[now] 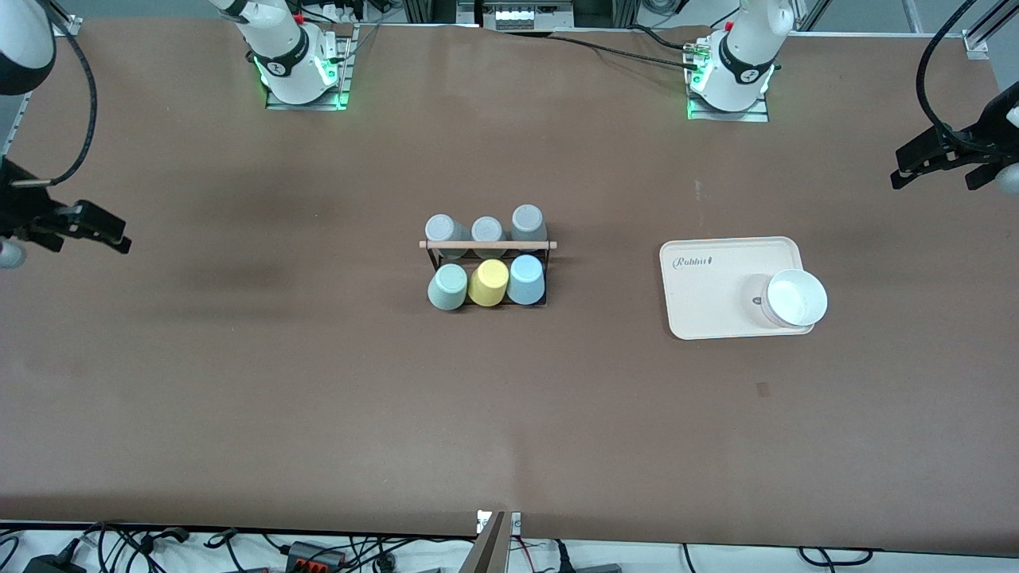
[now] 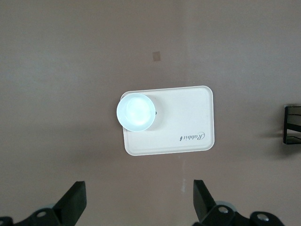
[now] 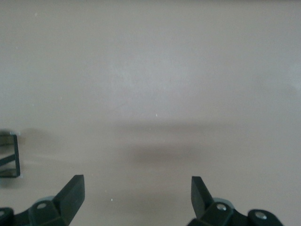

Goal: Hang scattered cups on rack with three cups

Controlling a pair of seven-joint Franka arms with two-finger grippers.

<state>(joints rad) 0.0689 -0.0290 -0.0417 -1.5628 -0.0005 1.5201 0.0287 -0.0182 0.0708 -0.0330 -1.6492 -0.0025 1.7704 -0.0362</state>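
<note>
Grippers both released, empty: left gripper (image 1: 935,167) high at frame's right edge, right gripper (image 1: 95,227) at its left edge, each over bare table (image 1: 239,382). Rack (image 1: 487,245) sits mid-frame; mint cup (image 1: 447,286), yellow cup (image 1: 488,282), blue cup (image 1: 526,279) on its lower row, three grey cups (image 1: 487,229) above. Cream tray (image 1: 716,278) with white bowl (image 1: 794,298) sits right of the rack.

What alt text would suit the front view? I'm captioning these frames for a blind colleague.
A black wire rack at the table's centre holds six cups: three grey, and nearer the camera a mint cup, yellow cup and blue cup. Both grippers, left and right, are open at the ends; a white bowl sits on a cream tray.
</note>
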